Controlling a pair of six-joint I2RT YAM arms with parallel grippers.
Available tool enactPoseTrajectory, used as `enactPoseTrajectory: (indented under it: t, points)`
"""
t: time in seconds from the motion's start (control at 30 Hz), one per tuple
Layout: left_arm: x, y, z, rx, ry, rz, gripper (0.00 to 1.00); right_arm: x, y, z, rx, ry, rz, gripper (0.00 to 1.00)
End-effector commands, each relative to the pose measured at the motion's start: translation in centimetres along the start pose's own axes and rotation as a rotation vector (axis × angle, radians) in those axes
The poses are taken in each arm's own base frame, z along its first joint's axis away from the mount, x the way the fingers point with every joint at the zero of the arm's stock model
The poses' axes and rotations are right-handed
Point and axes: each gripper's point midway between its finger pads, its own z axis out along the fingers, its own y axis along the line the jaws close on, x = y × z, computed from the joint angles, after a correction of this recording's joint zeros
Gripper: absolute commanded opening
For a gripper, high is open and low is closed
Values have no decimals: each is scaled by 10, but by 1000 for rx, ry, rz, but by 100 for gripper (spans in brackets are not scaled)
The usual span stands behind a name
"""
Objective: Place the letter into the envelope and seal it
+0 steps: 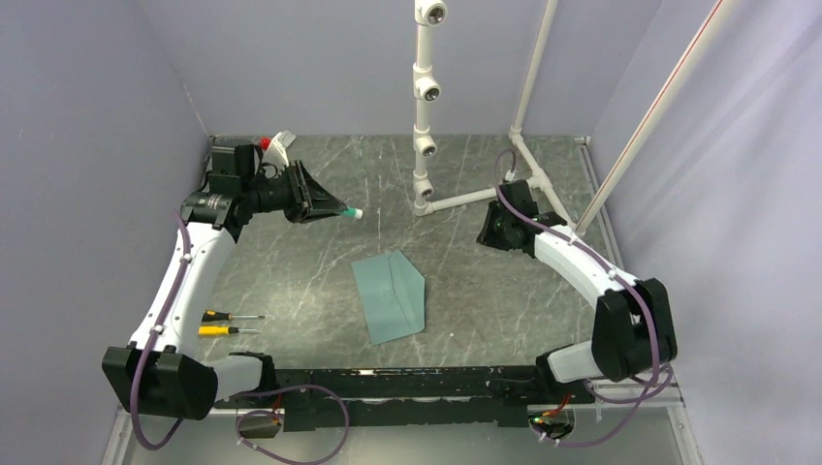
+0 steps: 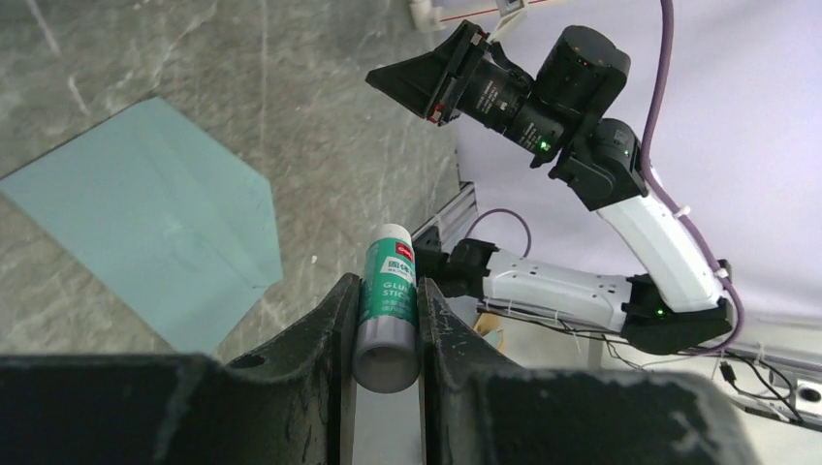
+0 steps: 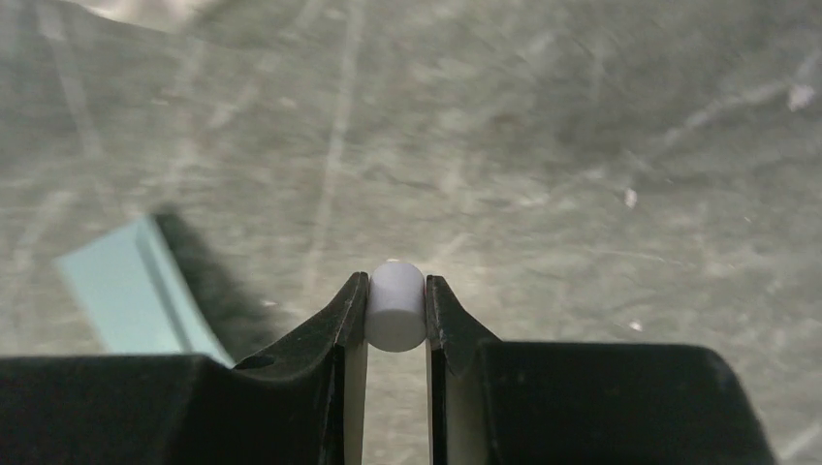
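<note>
The envelope is seen lying flat on the table near the middle of the top view, slightly below centre, teal-green and five-sided, with a slanted edge at its upper right and a fold line running down its length. In the left wrist view it fills the left half of the frame, its pointed side turned toward the right. In the right wrist view only a blurred teal strip of it is caught at the lower left.

The left fingers are closed narrowly on a glue stick, green-labelled with a grey base and a white top; the stick is held lengthwise between them. In the top view these fingers are held above the table at the upper left, well apart from the envelope, with the tip of the stick pointing right.

The right fingers are pinched on a small white cap, above bare table. In the top view they are found right of centre, apart from the envelope.

Two screwdrivers are laid side by side at the lower left of the top view. A white pipe frame is stood at the far side.
</note>
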Motion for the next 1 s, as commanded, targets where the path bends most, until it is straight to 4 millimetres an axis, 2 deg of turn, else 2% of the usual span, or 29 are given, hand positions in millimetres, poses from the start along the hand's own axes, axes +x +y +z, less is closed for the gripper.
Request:
enactPoseTrajectory:
  t: [0.0,0.2,0.4,0.43,0.6,0.67,0.8,0.97]
  points:
    - [4,12,-3,-71,10,69,2,16,-42,15,185,48,-86,3]
    - [3,20,-1,-98,17,73,2,51,-52,42,188,210,-140,1]
    - [1,20,-2,-112,6,97,2,61,-55,55,199,282,-147,5]
    - [1,20,-3,-114,6,99,2,61,-55,55,201,285,-149,8]
    - [2,20,-4,-120,-2,100,2,57,-57,55,220,290,-167,35]
    - [0,16,-6,-112,-13,113,3,55,-55,54,218,287,-172,41]
    - [-3,10,-8,-100,-27,133,3,47,-51,50,210,274,-176,48]
    - [-2,7,-6,-74,-21,127,3,27,-37,36,176,223,-172,52]
